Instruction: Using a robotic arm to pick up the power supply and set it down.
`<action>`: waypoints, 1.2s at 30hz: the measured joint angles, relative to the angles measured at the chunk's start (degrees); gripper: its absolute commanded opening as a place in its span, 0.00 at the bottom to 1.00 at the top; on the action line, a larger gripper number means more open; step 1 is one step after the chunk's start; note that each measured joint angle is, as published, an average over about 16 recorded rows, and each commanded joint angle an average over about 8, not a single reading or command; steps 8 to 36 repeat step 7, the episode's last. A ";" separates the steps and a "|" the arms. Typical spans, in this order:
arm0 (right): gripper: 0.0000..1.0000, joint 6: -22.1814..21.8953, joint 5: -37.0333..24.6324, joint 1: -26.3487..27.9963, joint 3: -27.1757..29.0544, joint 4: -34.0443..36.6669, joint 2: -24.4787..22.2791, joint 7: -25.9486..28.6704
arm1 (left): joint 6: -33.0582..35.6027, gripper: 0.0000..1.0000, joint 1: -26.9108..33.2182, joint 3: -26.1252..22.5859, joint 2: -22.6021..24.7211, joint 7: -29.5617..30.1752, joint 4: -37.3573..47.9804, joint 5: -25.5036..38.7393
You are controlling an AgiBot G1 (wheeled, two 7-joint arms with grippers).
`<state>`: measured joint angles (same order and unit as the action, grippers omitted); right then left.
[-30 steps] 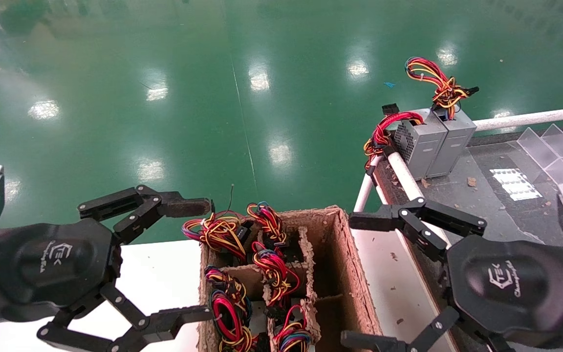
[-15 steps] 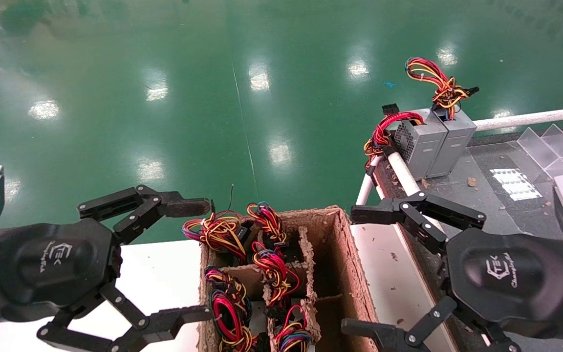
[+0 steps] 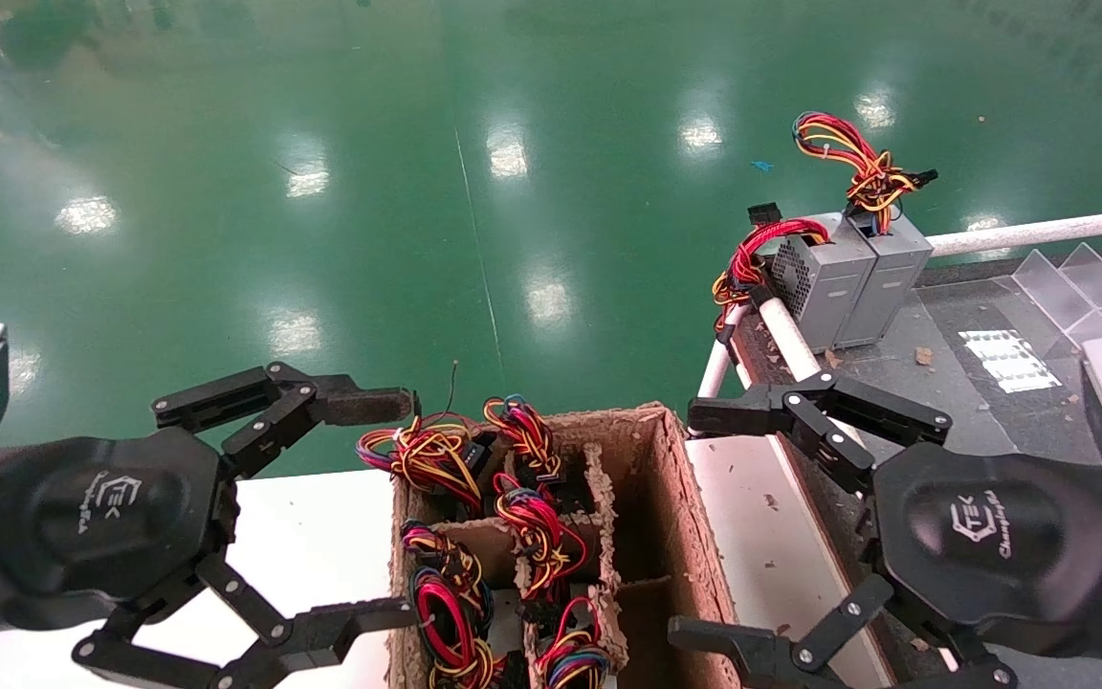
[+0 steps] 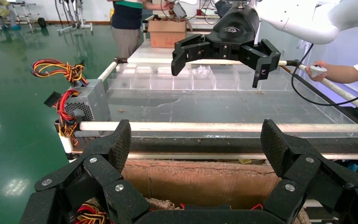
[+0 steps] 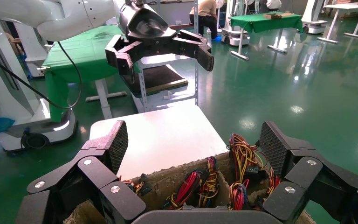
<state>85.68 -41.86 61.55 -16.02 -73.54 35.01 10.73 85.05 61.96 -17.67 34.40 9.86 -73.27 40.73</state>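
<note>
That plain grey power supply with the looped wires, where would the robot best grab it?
Probably across the power supply's smooth narrow sides, coming from above and its free right flank: it stands upright, its wire loop sprouts from the top, and the grille-faced box stands close against its other side.

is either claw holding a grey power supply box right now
No: both the left claw and right claw are open and empty beside the cardboard box.

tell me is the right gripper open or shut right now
Open. The right gripper has its two fingers spread wide apart with nothing between them, beside the cardboard box; its own wrist view shows the same wide gap.
</note>
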 measured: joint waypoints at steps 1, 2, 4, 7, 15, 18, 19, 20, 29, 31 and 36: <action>1.00 0.00 0.00 0.00 0.00 0.00 0.00 0.00 | 0.00 1.00 0.00 0.00 0.00 0.00 0.00 0.00; 1.00 0.00 -0.01 0.01 0.00 0.01 0.00 0.00 | 0.00 1.00 0.00 0.00 0.00 0.00 0.00 0.00; 1.00 -0.01 -0.01 0.01 0.00 0.02 0.01 -0.01 | 0.00 1.00 0.00 0.00 0.00 0.00 0.00 0.00; 1.00 -0.02 -0.02 0.02 -0.01 0.03 0.01 -0.01 | 0.00 1.00 0.00 0.00 0.00 0.00 0.00 0.00; 1.00 -0.02 -0.02 0.02 -0.01 0.03 0.01 -0.01 | 0.00 1.00 0.00 0.00 0.00 0.00 0.00 0.00; 1.00 -0.02 -0.02 0.02 -0.01 0.03 0.01 -0.01 | 0.00 1.00 0.00 0.00 0.00 0.00 0.00 0.00; 1.00 -0.02 -0.02 0.02 -0.01 0.03 0.01 -0.01 | 0.00 1.00 0.00 0.00 0.00 0.00 0.00 0.00; 1.00 -0.02 -0.02 0.02 -0.01 0.03 0.01 -0.01 | 0.00 1.00 0.00 0.00 0.00 0.00 0.00 0.00; 1.00 -0.02 -0.02 0.02 -0.01 0.03 0.01 -0.01 | 0.00 1.00 0.00 0.00 0.00 0.00 0.00 0.00; 1.00 -0.02 -0.02 0.02 -0.01 0.03 0.01 -0.01 | 0.00 1.00 0.00 0.00 0.00 0.00 0.00 0.00; 1.00 -0.02 -0.02 0.02 -0.01 0.03 0.01 -0.01 | 0.00 1.00 0.00 0.00 0.00 0.00 0.00 0.00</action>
